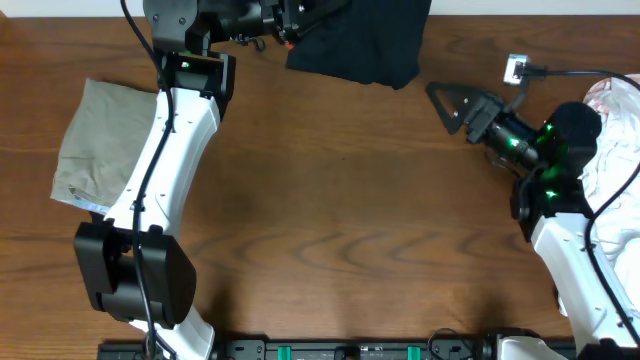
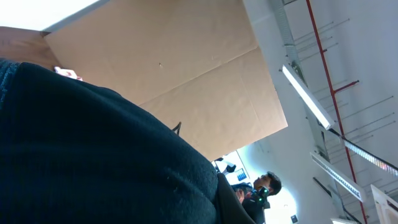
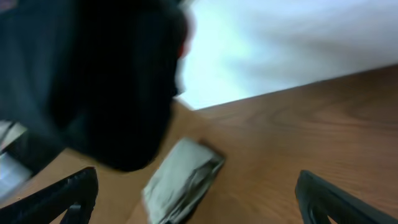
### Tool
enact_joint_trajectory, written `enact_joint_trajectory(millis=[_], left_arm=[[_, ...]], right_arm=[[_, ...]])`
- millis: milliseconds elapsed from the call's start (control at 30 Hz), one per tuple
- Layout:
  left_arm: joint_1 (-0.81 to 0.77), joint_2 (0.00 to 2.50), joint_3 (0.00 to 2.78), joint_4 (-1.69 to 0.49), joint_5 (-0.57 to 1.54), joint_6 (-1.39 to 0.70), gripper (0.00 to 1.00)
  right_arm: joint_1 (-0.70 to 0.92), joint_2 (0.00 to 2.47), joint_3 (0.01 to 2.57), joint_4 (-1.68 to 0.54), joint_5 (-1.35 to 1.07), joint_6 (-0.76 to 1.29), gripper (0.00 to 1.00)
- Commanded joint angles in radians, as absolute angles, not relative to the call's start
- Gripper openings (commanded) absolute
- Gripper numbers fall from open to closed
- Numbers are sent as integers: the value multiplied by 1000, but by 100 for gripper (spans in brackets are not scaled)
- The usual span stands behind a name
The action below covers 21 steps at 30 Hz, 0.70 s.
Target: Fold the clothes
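We see the black trousers (image 1: 358, 40) above the far edge of the table (image 1: 330, 200), a bit right of the middle. They hang down in the air from the left claw. A small bit of orange-red shows on their left side.

The left claw (image 1: 272, 28) is up at that far edge too, just to the left of the trousers and touching them. It is clenched on the trousers. In the left wrist view the black cloth (image 2: 93, 155) fills the near left part, right up against the camera. Behind it we see a big brown board (image 2: 186, 68) and long lights (image 2: 308, 96) on the ceiling.

The right claw (image 1: 441, 108) is on the right side of the table, near the trousers but apart from them. It is released, and nothing is in it. In the right wrist view its two fingers (image 3: 62, 194) stand wide apart at the bottom. That view is blurry. The black cloth (image 3: 93, 74) hangs at the top left there, above the table.

A khaki cloth (image 1: 100, 150) lies flat on the left side of the table, partly under the left arm. White cloths (image 1: 622, 130) are piled at the right edge. A small white box (image 1: 517, 68) with a wire is fixed to the right arm, near the right claw.
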State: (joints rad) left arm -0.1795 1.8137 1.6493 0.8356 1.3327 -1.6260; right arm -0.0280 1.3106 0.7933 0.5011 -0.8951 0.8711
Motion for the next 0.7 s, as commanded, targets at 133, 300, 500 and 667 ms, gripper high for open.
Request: enact_joint_trajectory(millis=[133,300,500,667], left_arm=[[-178,1789,1689,851,1328,-1604,6],[-178,1789,1689,851,1328,-1604,6],[-183,1789,1689,851,1339,-1605,6],[-199,1789,1689,851,1339,-1610,6]], right_arm=[[-3,1330,789,569,-1084,940,99],[22,1330,789,589,-1088,942,99],[41,1357,789,670,-1050,950,99],[62,1425,789,781,-1024,1018,99]])
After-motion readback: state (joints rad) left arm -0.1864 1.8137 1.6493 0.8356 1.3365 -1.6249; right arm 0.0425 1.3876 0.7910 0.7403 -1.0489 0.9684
